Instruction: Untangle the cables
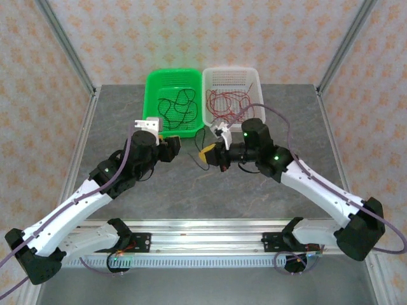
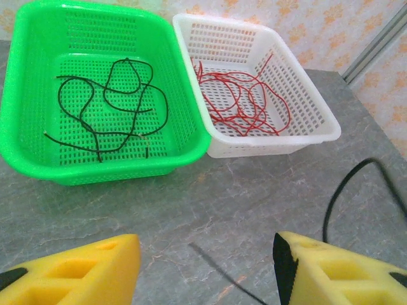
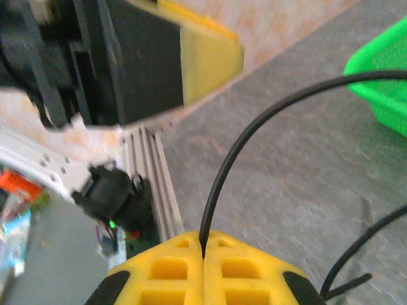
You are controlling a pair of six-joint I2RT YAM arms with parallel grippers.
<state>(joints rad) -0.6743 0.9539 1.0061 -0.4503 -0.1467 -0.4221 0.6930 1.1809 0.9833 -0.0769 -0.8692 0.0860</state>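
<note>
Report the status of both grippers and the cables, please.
Right gripper shut on a black cable. Left gripper open, empty. Other black cables in green basket, red cables in white basket. No obstacle seen.

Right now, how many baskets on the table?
2. Green basket at the back, holding black cables; white basket beside it on the right, holding red cables. No sign of a hidden one.
</note>
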